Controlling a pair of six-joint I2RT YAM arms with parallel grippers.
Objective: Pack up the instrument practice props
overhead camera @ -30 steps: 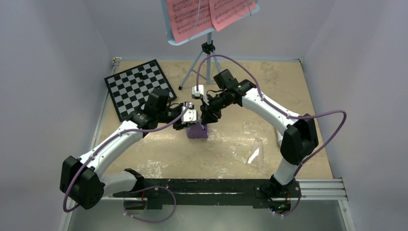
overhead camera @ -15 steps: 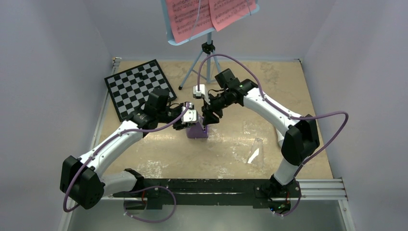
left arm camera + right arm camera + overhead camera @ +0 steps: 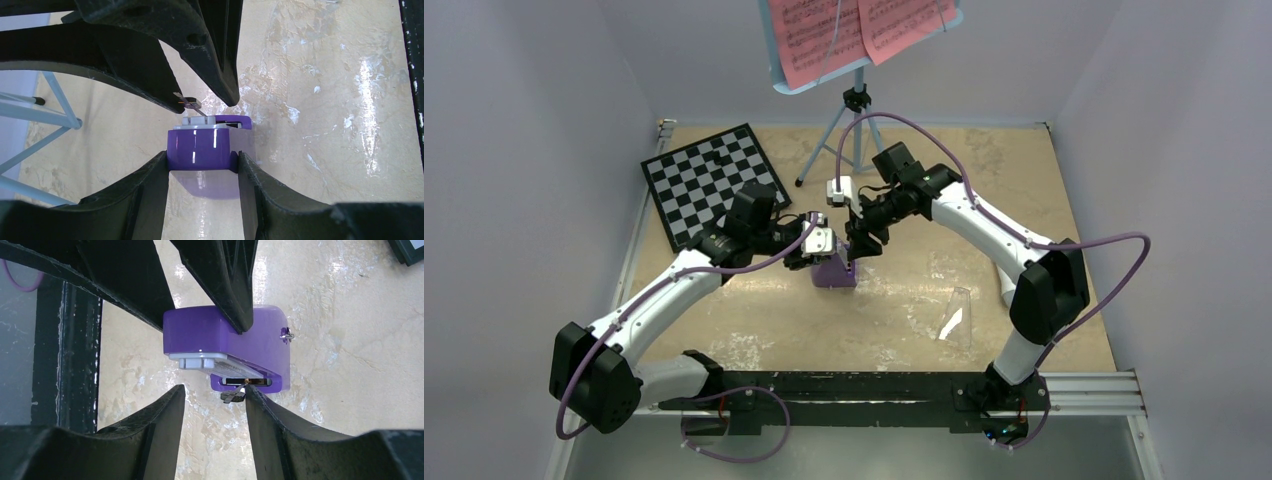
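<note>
The small purple metronome wedge stands on the table at the centre. My left gripper is shut on its purple top, one finger on each side. My right gripper is open just right of the wedge. In the right wrist view my right gripper faces the wedge, and the small dark pendulum weight lies against its right finger. The clear cover lies apart at front right. The light-blue music stand holds the pink pages at the back. The white tube is partly visible behind my right arm.
A black-and-white chessboard lies at back left. The stand's tripod legs spread just behind the grippers. A black rail runs along the near edge. Grey walls close in on three sides.
My right gripper has edged slightly back and to the right beside the wedge. My left gripper still holds the wedge in the same place.
</note>
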